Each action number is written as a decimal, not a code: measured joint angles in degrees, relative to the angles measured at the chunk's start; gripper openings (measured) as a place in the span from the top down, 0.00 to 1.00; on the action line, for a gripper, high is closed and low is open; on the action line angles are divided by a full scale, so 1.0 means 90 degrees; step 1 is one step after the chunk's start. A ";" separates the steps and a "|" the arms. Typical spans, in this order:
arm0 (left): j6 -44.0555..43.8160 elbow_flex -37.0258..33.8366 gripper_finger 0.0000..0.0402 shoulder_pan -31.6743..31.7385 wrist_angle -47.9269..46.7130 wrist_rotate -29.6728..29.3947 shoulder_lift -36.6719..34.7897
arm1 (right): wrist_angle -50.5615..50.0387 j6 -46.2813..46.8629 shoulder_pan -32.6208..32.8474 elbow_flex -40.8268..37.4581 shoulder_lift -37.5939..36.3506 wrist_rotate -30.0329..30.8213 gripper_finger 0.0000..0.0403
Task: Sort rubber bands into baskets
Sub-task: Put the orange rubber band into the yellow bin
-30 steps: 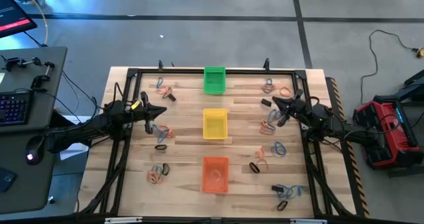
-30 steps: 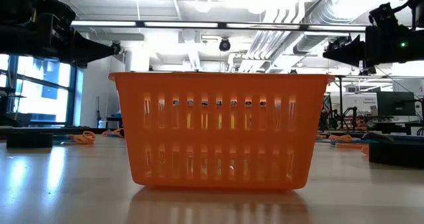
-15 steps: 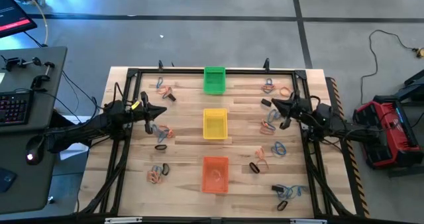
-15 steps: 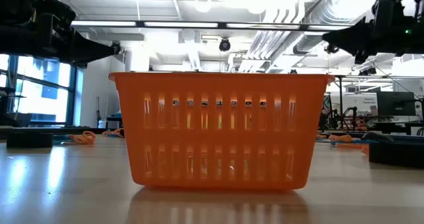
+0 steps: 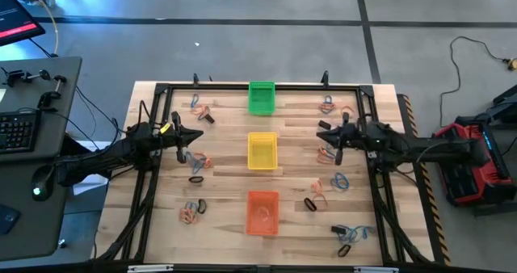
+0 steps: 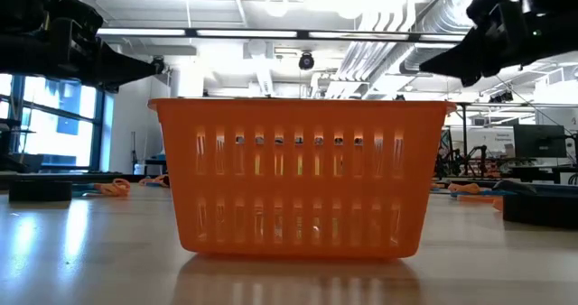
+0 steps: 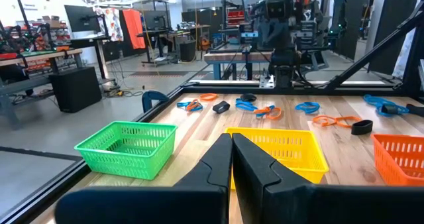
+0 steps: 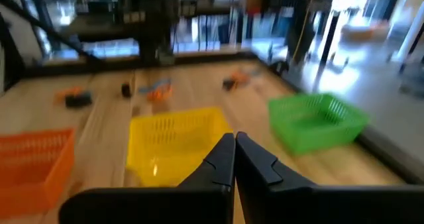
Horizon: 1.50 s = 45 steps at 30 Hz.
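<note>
While both arms hang above the table with nothing held, no band is sorted yet, as far as I can judge: the yellow basket (image 5: 262, 150) and the green basket (image 5: 261, 97) look empty, and the orange basket (image 5: 262, 211) seems to have only something faint inside. The three baskets stand in one line down the middle of the table. The rubber bands (image 5: 325, 154) lie in small groups on both sides of this line.

The right gripper (image 5: 322, 136) has its fingers pressed together, and it points toward the yellow basket. The nearest bands lie just beside it, a little behind its tip and toward the orange basket's end. So I think this arm must go down and slightly back, not forward, and it must first open the fingers.

The left gripper (image 5: 199, 136) is also closed and empty. It also points at the yellow basket, and a small group of bands (image 5: 199, 160) lies near its tip on that side. Each arm is nearer to the bands of its own side.
</note>
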 joint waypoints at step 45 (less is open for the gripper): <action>0.0000 -0.0002 0.99 0.0000 0.0000 -0.0002 0.0002 | -0.5295 0.2418 0.2589 0.3858 0.5844 -0.0590 0.70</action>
